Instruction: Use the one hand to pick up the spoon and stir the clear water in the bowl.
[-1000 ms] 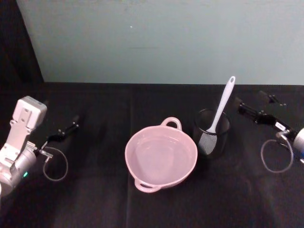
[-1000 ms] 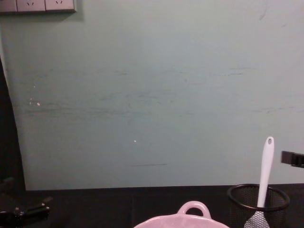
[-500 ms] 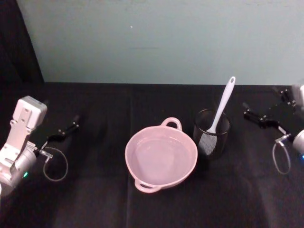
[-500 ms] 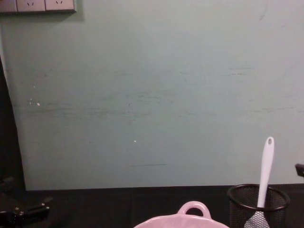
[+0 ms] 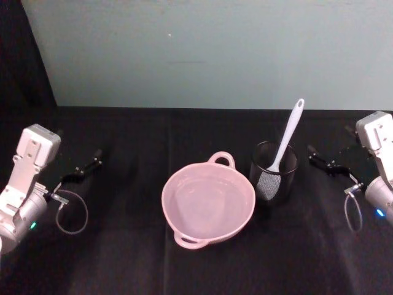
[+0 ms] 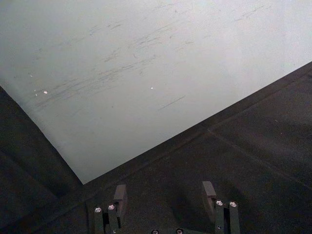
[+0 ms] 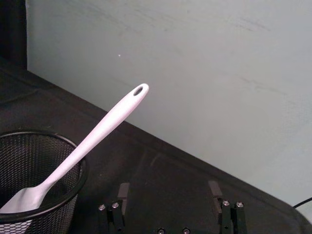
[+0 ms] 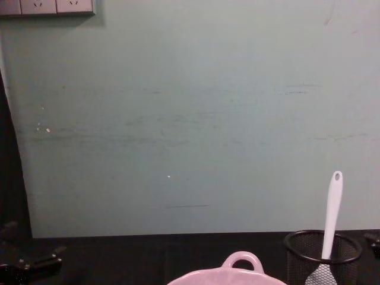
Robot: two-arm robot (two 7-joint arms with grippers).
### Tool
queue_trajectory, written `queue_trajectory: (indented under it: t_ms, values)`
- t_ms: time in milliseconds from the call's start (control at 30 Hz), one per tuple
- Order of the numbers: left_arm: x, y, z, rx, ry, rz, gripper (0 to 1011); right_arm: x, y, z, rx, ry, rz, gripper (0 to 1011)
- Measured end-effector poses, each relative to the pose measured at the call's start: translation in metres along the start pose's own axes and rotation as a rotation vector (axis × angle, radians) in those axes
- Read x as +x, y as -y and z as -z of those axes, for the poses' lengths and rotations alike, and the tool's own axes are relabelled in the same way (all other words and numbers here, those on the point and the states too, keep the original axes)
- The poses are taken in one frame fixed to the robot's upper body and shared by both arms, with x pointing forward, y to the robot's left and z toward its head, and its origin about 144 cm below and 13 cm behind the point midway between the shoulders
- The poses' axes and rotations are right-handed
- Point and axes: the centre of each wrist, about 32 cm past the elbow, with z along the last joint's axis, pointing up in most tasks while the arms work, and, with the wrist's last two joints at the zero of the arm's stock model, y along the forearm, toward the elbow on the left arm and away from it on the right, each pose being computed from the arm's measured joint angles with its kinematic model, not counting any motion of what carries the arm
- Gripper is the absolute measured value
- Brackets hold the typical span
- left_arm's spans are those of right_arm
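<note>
The right gripper (image 5: pixel 320 161) hangs low over the black cloth table (image 5: pixel 123 258) on the robot's right, its two slim black fingers (image 7: pixel 123 191) spread apart with nothing between them, its pale boxy wrist and a loop of cable trailing behind. In the right wrist view those fingers frame bare dark cloth, so there is open room straight ahead of them up to the wall.

Just to the gripper's left, apart from it, stands a black wire-mesh cup (image 5: pixel 274 178), round and see-through. In it leans the spoon (image 5: pixel 284 142), smooth white plastic, its flat oval blade down inside the mesh and its long handle tilted up and away over the rim toward the wall; the small hole at the handle's end shows clearly (image 7: pixel 139 90). The handle's upper half stands free above the cup's rim, with clear air all around it.

Farther left, just beside the cup, sits the bowl (image 5: pixel 207 201), wide, pale pink and smooth, with a loop handle on its far rim and another on its near rim. It holds clear water.

Well beyond the bowl, at the table's left edge, the left gripper (image 5: pixel 85 168) rests parked, fingers apart and empty.

Behind everything rises a scuffed pale green wall (image 8: pixel 190 119).
</note>
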Motion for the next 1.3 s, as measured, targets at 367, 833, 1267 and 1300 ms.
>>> queue_trajectory:
  t_ms: [367,833,1267,1300]
  values:
    - [0.0000,0.0000,0.0000,0.000,0.000,0.000,1005,-0.0010,-0.0025,0.0014,-0.015,-0.016,-0.014,1003]
    - [0.0000,0.0000,0.0000,0.000,0.000,0.000,1005,-0.0010,-0.0021,0.0015,-0.013,-0.014,-0.013,1003]
    - [0.0000,0.0000,0.0000,0.000,0.000,0.000,1005,-0.0009,-0.0018,0.0015,-0.012,-0.013,-0.012,1002]
    - [0.0000,0.0000,0.0000,0.000,0.000,0.000,1005,-0.0009,-0.0018,0.0015,-0.012,-0.013,-0.012,1002]
